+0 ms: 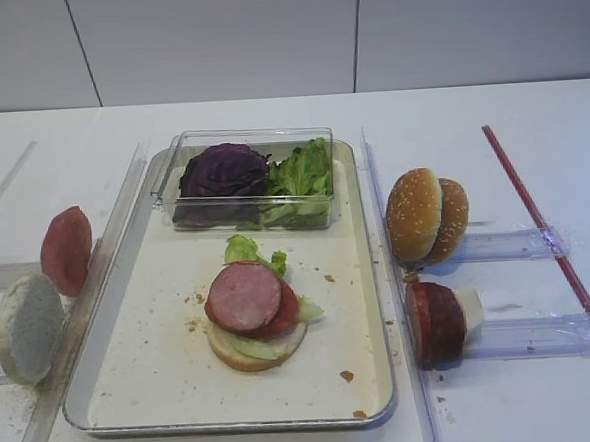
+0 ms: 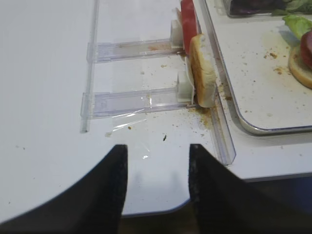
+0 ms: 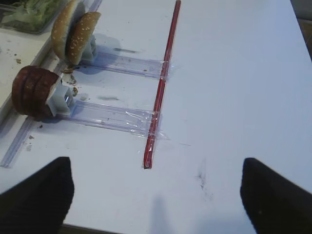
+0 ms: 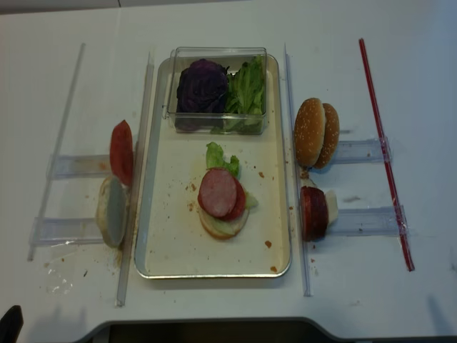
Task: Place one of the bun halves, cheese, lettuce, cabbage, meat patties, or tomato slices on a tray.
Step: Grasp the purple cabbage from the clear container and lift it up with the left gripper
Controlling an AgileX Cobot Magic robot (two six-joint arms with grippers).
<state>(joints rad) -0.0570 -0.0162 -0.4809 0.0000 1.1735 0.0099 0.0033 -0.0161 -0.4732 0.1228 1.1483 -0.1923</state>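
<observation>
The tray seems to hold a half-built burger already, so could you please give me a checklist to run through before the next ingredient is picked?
1. Tray has bare floor around the stack: ok.
2. Cabbage and lettuce sit in the clear box: ok.
3. Sesame buns upright in their holder, unobstructed: ok.
4. Left end effector open, empty: ok.
5. Right end effector open, empty: ok.
6. Stack stable: cannot tell.

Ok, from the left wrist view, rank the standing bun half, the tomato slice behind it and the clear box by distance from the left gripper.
1. Bun half, just ahead and right of the left gripper, outside the tray.
2. Tomato slice, directly behind the bun.
3. Clear box, farthest, at the far end of the tray.
</observation>
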